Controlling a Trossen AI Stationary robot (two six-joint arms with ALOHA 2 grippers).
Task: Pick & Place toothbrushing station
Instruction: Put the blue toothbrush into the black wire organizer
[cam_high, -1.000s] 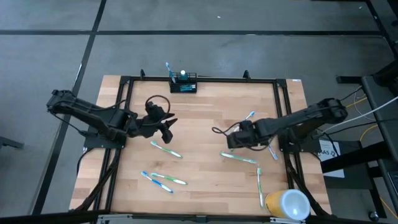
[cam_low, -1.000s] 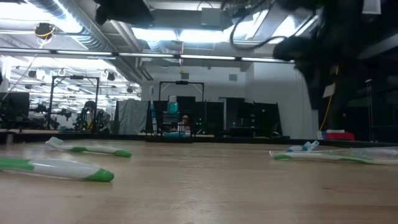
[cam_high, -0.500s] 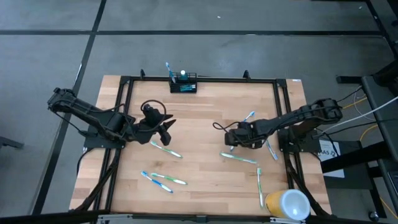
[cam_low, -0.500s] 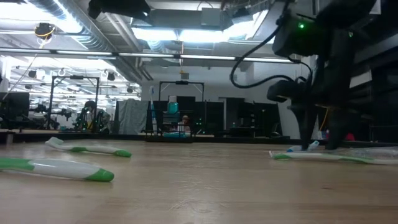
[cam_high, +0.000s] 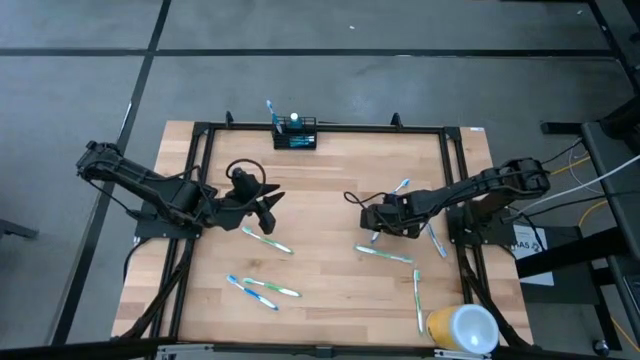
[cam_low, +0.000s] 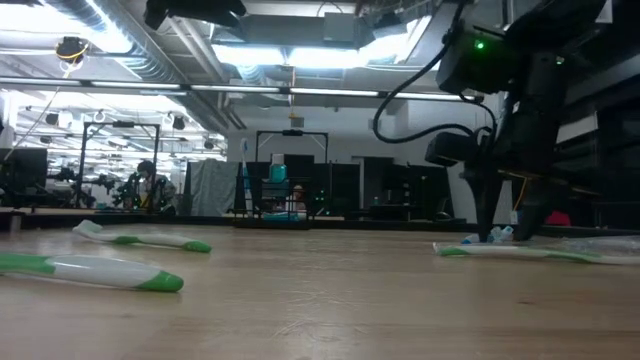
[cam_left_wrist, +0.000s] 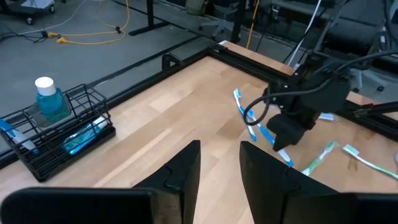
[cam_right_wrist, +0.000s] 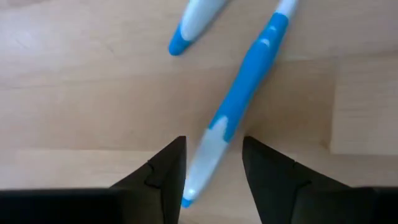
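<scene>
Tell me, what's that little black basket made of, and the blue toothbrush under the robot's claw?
The black basket looks like thin metal wire, probably coated matte black: you can see straight through its open grid. The blue toothbrush between the right gripper fingers looks like smooth, slightly shiny plastic, blue fading into white. Neither can be told for sure from looks alone.

A wooden table (cam_high: 320, 180) holds scattered toothbrushes (cam_high: 266, 241), a caddy (cam_high: 295, 134) and apparently a cup (cam_high: 462, 328).
</scene>
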